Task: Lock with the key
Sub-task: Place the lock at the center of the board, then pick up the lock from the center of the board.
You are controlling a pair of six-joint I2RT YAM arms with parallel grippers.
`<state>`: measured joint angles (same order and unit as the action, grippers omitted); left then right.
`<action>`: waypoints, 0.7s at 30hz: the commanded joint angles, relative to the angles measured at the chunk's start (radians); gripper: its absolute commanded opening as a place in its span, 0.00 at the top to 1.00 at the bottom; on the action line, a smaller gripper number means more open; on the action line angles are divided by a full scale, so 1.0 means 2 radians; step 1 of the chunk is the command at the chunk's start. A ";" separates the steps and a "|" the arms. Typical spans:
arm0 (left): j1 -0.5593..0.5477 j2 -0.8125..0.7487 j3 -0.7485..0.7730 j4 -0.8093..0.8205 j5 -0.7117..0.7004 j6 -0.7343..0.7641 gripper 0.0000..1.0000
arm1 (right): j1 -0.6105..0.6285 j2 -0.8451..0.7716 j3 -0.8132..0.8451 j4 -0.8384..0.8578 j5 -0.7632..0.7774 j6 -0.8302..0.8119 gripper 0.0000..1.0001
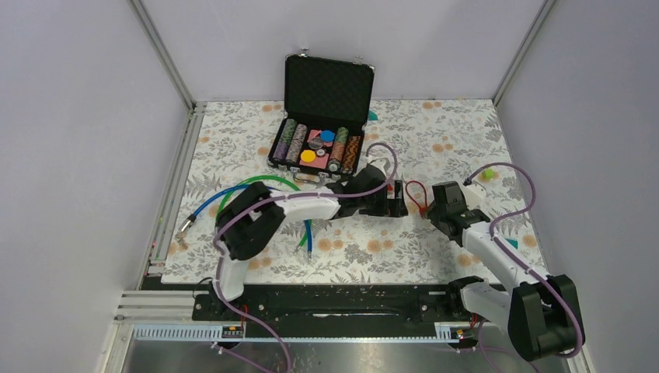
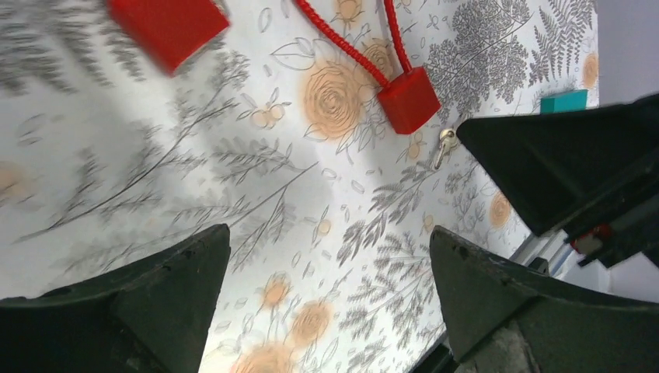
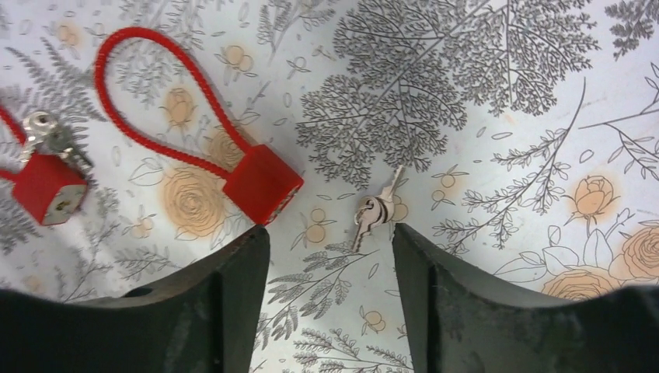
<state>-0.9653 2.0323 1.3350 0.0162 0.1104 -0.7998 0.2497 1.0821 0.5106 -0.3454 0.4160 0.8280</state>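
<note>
A red cable lock [image 3: 263,185] with a closed cord loop lies on the flowered cloth, just beyond my right gripper's left fingertip. A small pair of silver keys [image 3: 373,211] on a ring lies loose beside it, just ahead of the right gripper [image 3: 328,229], which is open and empty. A second red lock [image 3: 47,190] with keys stuck in it sits further left. My left gripper [image 2: 329,233] is wide open above bare cloth, with the lock body [image 2: 409,99] and the keys [image 2: 446,144] beyond it. From above, both grippers [image 1: 398,198] [image 1: 433,206] flank the red loop [image 1: 417,194].
An open black case [image 1: 326,85] of poker chips stands at the back centre. Green and blue cables [image 1: 249,190] lie on the left of the cloth. A teal block [image 2: 563,101] and a yellow-green cube [image 1: 487,174] sit towards the back right. White walls enclose the table.
</note>
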 commanded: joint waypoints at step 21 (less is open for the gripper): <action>0.024 -0.572 -0.263 -0.212 -0.306 0.078 0.01 | 0.253 0.155 0.201 0.095 -0.135 -0.069 0.38</action>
<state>-0.9264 1.0550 0.8211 -0.2718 -0.3363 -0.6754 0.6361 1.2564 0.7616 -0.2367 0.1497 0.7338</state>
